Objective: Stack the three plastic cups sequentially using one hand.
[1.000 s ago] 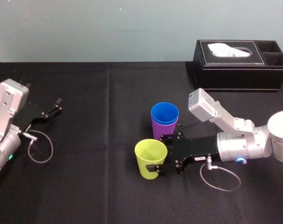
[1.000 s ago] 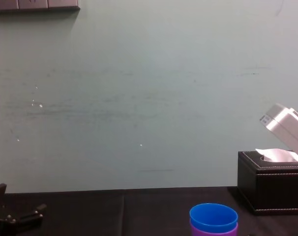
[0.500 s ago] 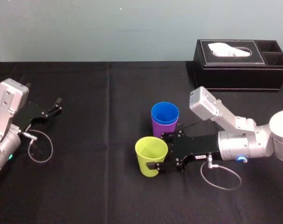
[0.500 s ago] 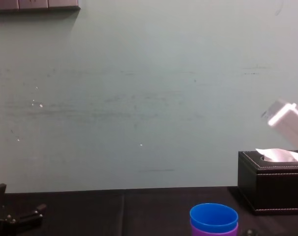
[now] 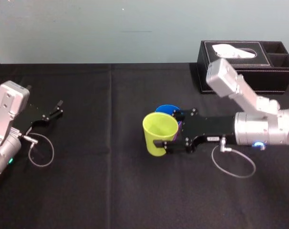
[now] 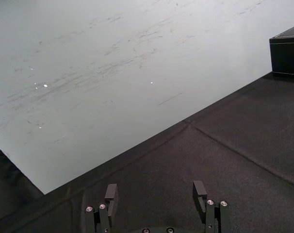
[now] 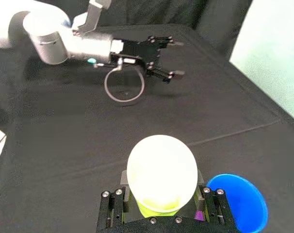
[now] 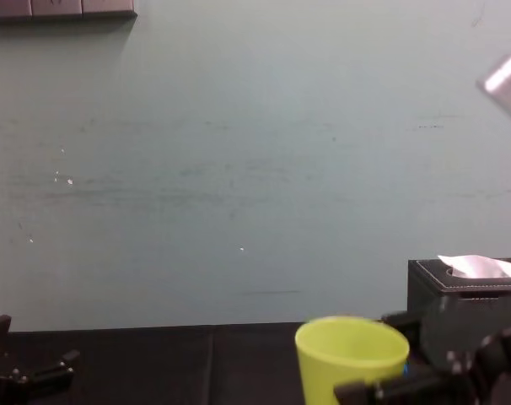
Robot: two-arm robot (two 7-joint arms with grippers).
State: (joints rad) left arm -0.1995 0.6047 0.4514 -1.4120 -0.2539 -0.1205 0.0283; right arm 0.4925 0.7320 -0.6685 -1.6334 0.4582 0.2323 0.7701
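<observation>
Hoisting the yellow-green cup (image 5: 160, 134) off the bench (image 5: 111, 191), right gripper (image 5: 166, 129) jaws pinching its wall, up beside the blue cup (image 5: 167, 109) for the last stacking; left gripper (image 6: 155, 191) parked, jaws spread.

There were three plastic cups: one yellow-green cup (image 5: 159, 133), one blue cup (image 5: 167, 109) and one purple cup (image 7: 198, 214). All three sat in front of the tissue box (image 5: 247, 71) and to its left, and only a sliver of the purple one showed beside the blue. There was one tissue box, holding one white tissue (image 5: 234, 49) in its slot and two open compartments at its right end. One table (image 5: 111, 200) carried everything. There were two grippers, each with two fingers: the right gripper (image 5: 166, 130) in front of the box at the cups, and the left gripper (image 5: 53, 110) far to the box's left.
</observation>
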